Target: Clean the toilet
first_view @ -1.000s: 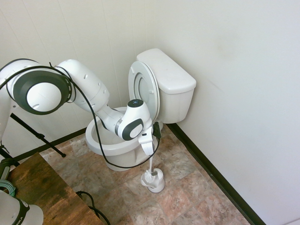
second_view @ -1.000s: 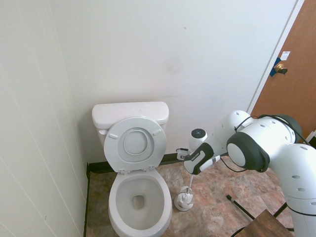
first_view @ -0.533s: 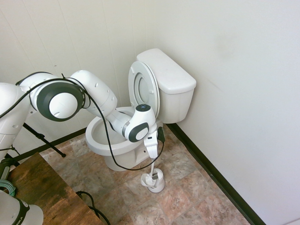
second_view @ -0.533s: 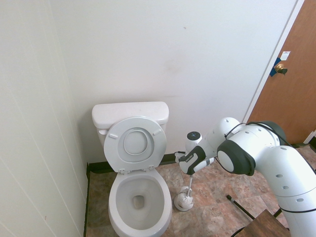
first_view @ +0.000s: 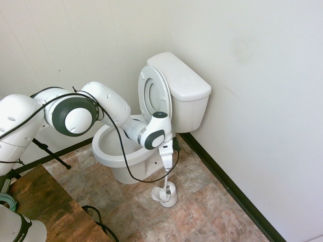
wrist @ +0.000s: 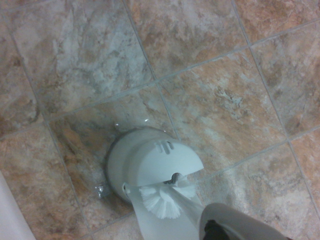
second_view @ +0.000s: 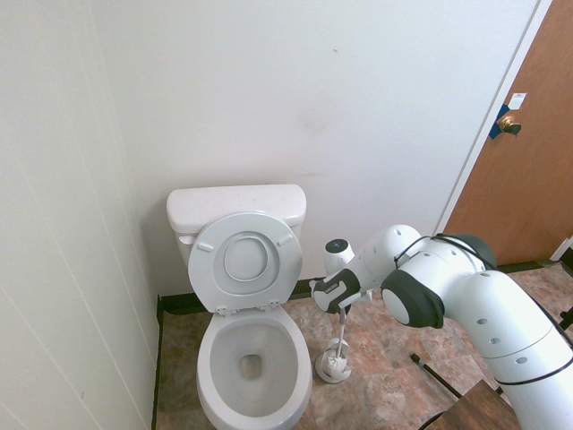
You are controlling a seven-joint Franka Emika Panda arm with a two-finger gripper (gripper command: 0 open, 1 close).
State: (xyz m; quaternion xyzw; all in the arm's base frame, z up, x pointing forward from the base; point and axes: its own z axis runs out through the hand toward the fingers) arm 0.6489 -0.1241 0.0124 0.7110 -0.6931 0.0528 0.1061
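Observation:
The white toilet stands in the corner with seat and lid raised against the tank; its bowl is open. My gripper hangs to the right of the bowl, shut on the thin handle of a white toilet brush. The bristle head sits at the mouth of the round white holder on the floor. From the other side the gripper is seen over the holder.
Brown stone tiles cover the floor. A wall with dark baseboard runs close behind the holder. A wooden tabletop lies at the near corner, and a brown door is to the right.
The arm has swung toward the toilet, carrying the top of the brush handle with it. The brush head stays at the holder.

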